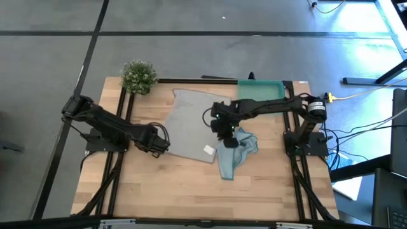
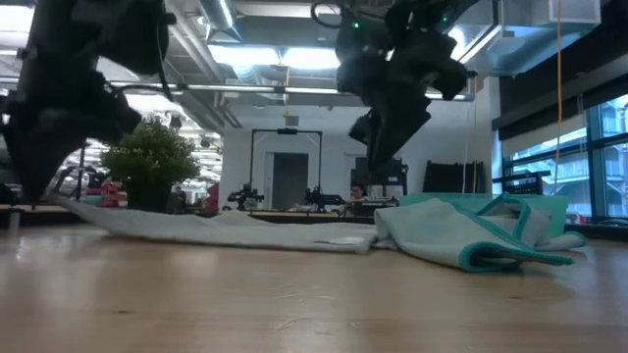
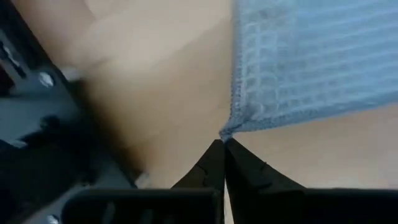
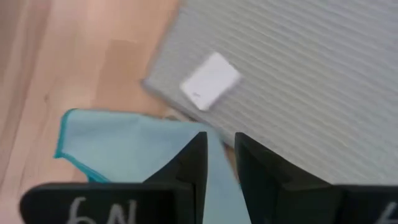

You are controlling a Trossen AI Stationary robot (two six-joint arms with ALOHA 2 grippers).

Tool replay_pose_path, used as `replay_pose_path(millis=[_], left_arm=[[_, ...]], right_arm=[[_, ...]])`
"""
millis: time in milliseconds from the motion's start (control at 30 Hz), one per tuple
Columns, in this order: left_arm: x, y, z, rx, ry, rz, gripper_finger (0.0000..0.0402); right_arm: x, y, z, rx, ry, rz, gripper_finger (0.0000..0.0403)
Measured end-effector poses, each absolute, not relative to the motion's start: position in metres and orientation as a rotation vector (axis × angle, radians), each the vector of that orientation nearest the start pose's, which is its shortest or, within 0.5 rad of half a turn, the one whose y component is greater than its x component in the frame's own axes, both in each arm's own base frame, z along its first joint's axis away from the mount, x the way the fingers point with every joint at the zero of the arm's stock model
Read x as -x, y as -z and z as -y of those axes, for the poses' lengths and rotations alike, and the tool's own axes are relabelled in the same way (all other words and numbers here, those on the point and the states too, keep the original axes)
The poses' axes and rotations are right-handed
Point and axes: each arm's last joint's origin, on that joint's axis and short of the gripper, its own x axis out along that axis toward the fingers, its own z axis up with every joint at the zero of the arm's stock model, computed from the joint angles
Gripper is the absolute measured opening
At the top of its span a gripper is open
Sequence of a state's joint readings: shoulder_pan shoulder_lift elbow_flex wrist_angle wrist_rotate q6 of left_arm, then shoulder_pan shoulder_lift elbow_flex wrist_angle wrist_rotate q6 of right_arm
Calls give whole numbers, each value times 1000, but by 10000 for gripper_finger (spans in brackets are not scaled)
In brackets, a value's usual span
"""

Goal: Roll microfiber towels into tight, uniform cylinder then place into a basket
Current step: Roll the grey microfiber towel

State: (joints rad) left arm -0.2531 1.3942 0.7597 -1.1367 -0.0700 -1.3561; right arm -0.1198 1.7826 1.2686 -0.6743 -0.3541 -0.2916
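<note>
Since the grey towel (image 1: 194,124) needs rolling first, it lies spread flat on the desk (image 1: 172,187) with the left jaws (image 1: 160,145) clenched right at its near corner; looks like they're pinching the tip, probably to start the roll. Over at the right jaws (image 1: 229,138), which are narrowly parted, the teal-edged towel (image 1: 238,152) lies bunched on the desk below them. Behind them, the basket (image 1: 261,89) waits empty-looking near the desk's far edge.
</note>
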Motion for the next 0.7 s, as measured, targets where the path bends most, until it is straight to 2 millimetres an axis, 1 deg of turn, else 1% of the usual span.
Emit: replay_pose_path(millis=[133,233,433,700], left_arm=[[-171,-180,40,605,-1070,-1518,1],[-168,-183,37,565,-1089,-1522,1],[-172,-182,34,520,-1012,-1538,1],[-172,-183,33,489,-975,-1557,0]], right_arm=[[-357,-205,9,60,-469,-1074,83],[-361,-206,-4,82,-489,-1040,83],[-371,-211,-21,126,-512,-924,83],[-389,-194,-43,165,-558,-823,83]])
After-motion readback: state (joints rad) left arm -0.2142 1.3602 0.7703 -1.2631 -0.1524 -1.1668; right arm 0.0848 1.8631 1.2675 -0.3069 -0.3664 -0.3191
